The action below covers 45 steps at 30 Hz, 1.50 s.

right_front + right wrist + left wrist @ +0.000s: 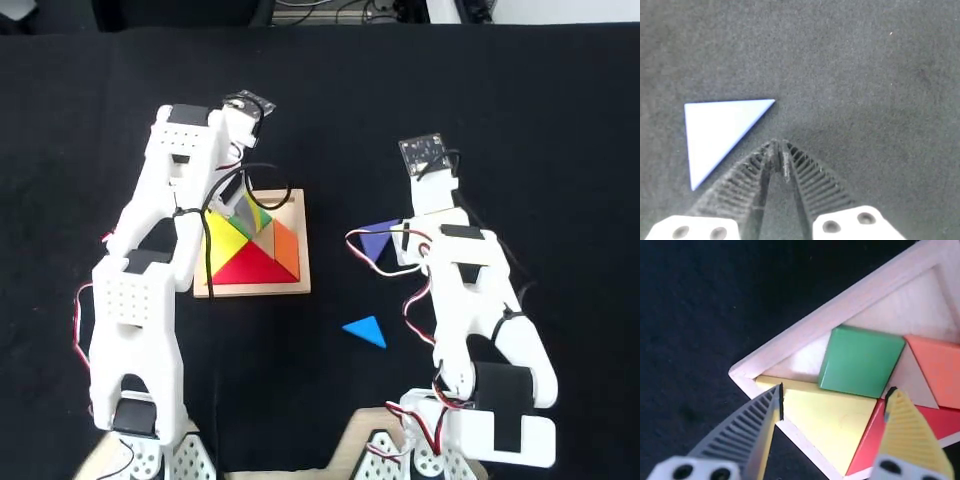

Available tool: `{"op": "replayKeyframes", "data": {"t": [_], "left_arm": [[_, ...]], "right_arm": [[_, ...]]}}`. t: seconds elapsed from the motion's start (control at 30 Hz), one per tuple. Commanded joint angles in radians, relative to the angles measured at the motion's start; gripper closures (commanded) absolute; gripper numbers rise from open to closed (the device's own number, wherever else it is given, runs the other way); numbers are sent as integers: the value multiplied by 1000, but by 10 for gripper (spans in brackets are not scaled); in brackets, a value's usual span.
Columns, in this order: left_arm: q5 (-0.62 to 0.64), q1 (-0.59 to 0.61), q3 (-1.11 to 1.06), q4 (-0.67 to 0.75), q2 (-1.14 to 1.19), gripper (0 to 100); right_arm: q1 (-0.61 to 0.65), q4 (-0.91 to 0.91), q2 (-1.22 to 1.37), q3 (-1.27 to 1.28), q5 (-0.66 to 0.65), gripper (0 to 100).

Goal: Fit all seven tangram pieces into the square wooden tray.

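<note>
The square wooden tray (255, 290) lies left of centre and holds a yellow triangle (825, 415), a red triangle (250, 268), an orange piece (286, 245) and a green square (860, 360). Bare wood shows around the green square. My left gripper (832, 400) hangs open over the tray's corner (747, 374), its fingers astride the yellow triangle; it shows above the tray (243, 208). A purple triangle (375, 238) lies on the cloth, pale in the right wrist view (715, 132). My right gripper (776, 149) is shut and empty, just beside it. A blue triangle (365, 331) lies nearer the front.
A black cloth (520, 120) covers the table. The two arm bases stand at the front edge (150, 440) (490, 430). Open cloth lies behind the tray and on the far right.
</note>
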<state>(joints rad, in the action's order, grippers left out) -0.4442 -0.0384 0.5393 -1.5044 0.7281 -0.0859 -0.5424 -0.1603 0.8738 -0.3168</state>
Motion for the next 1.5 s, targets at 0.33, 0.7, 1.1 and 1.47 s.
{"op": "replayKeyframes", "data": {"t": [0.33,0.7,1.1,1.47], "left_arm": [[141,24,314,-262,-195,684],[333,199,-196,-247,-700,743],[310,427,-1431,436,-1470,741],[313,478,-1698,586,-1516,743]], "right_arm": [[15,18,-1,-5,8,987],[28,-252,-48,-166,8,900],[279,-779,117,-619,97,805],[193,-681,352,-745,-261,805]]}}
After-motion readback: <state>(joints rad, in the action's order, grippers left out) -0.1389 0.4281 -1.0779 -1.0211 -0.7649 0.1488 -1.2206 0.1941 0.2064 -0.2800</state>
